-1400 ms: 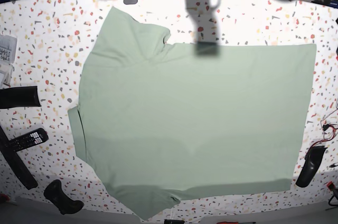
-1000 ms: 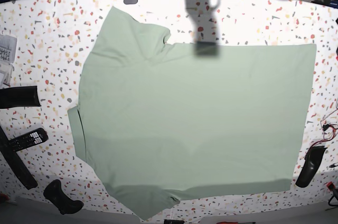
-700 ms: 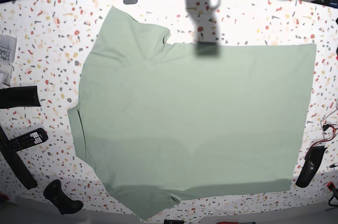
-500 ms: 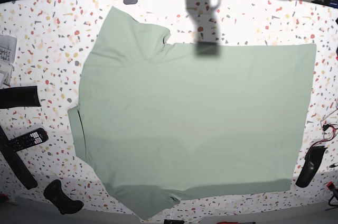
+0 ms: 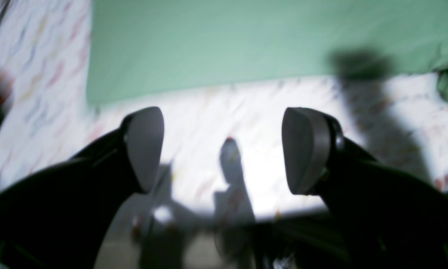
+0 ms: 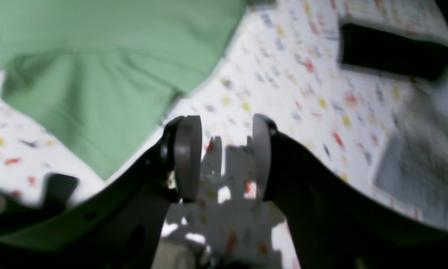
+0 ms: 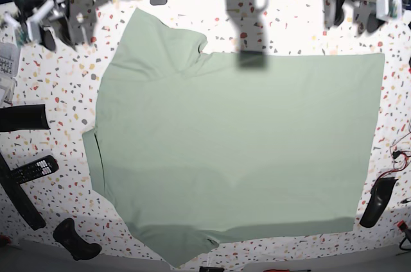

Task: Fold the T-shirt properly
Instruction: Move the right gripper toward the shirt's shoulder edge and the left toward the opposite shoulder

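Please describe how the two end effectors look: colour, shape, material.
Each has two black curved fingers tipped with flat grey oval pads. This holds for the left end effector and the right end effector. In the base view, white and grey parts show above the black fingers. No markings are legible.

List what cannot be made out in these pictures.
- Left wrist view: motion blur smears the table pattern.
- Right wrist view: the grey thing is too blurred to identify.
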`<state>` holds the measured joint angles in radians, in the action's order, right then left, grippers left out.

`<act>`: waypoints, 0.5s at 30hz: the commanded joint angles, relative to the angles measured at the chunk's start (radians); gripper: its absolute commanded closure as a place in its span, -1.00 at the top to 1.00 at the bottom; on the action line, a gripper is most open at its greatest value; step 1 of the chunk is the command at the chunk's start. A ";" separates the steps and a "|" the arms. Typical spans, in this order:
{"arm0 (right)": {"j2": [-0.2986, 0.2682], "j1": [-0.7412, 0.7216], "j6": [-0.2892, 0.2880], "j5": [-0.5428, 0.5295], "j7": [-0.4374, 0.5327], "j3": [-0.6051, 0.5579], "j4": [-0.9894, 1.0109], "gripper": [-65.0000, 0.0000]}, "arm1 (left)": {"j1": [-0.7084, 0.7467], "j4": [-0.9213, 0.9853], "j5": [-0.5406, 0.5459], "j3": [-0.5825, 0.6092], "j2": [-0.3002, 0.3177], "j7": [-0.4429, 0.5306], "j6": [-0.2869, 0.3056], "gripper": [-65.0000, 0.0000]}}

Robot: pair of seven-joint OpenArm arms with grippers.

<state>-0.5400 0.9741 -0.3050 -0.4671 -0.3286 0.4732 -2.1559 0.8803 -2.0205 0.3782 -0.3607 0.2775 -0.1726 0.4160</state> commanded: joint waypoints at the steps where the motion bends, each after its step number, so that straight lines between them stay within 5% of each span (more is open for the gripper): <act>1: -0.008 -0.022 -0.031 -0.004 0.001 0.009 -0.034 -0.31 | -0.015 -0.018 0.009 -0.006 0.006 0.023 0.023 0.37; 4: -0.008 -0.088 -0.127 0.049 -0.064 0.009 -0.075 -0.31 | -0.097 -0.018 0.009 -0.006 0.006 0.023 0.068 0.37; 9: -0.008 -0.110 -0.127 0.157 -0.081 0.009 -0.087 -0.29 | -0.159 -0.018 0.008 -0.006 0.006 0.046 0.067 0.37; 15: -0.008 -0.110 -0.130 0.311 -0.150 0.009 -0.087 0.40 | -0.175 -0.018 -0.026 -0.006 0.006 0.090 0.067 0.37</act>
<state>-0.5373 0.8616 -0.4381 -0.1505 -0.4961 0.4732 -2.2257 0.7010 -2.0205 0.3382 -0.3611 0.2771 -0.1059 0.4801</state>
